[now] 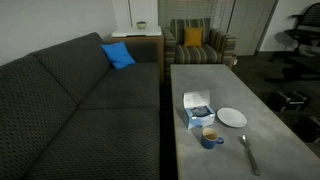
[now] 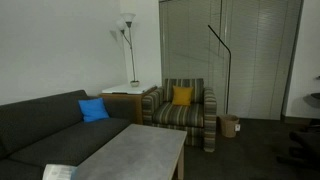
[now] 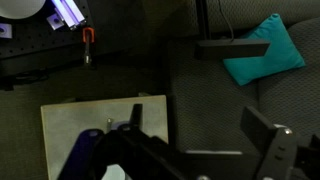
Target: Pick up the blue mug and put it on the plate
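Note:
The blue mug [image 1: 210, 137] stands upright on the grey table [image 1: 200, 80], near its front end. The white plate [image 1: 231, 117] lies just behind and beside it, a little apart from it. The mug does not show in the wrist view, and the plate shows there only in part. My gripper [image 3: 200, 125] appears only in the wrist view. Its two fingers are spread wide and nothing is between them. It hangs over the dark sofa seat, far from the mug. The arm does not show in either exterior view.
A white-and-blue box [image 1: 196, 106] lies next to the mug and plate, and a spoon [image 1: 248, 153] lies nearer the front edge. A dark sofa [image 1: 70, 110] with a blue pillow [image 3: 262, 50] runs along the table. A striped armchair [image 2: 180, 110] and a wooden side table [image 3: 100, 130] stand beyond.

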Robot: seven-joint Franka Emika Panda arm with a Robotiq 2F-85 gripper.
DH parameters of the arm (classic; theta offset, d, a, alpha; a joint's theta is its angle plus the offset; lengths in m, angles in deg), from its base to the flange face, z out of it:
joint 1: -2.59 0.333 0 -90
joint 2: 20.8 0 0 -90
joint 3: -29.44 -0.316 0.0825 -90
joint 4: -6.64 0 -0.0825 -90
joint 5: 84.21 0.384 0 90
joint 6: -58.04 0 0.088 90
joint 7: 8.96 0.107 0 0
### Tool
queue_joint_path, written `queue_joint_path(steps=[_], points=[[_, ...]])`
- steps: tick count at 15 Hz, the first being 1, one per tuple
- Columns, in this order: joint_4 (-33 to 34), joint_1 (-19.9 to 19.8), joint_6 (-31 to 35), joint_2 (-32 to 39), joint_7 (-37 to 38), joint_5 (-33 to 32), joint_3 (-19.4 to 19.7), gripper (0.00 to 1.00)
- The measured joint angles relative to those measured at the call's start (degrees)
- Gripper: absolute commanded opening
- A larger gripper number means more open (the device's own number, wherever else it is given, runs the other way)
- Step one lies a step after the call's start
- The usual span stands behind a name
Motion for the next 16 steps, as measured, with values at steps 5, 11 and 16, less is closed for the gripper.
queue_joint_path(steps=[5,11,16], points=[[0.09,-0.16,-1.39,0.19,-1.25,-1.77,-0.55,1.0],[2.98,-0.12,-11.18,4.41,-11.98,-8.96,-0.91,1.0],[5.11,-0.11,-13.24,9.6,-19.01,-12.9,-0.91,1.0]])
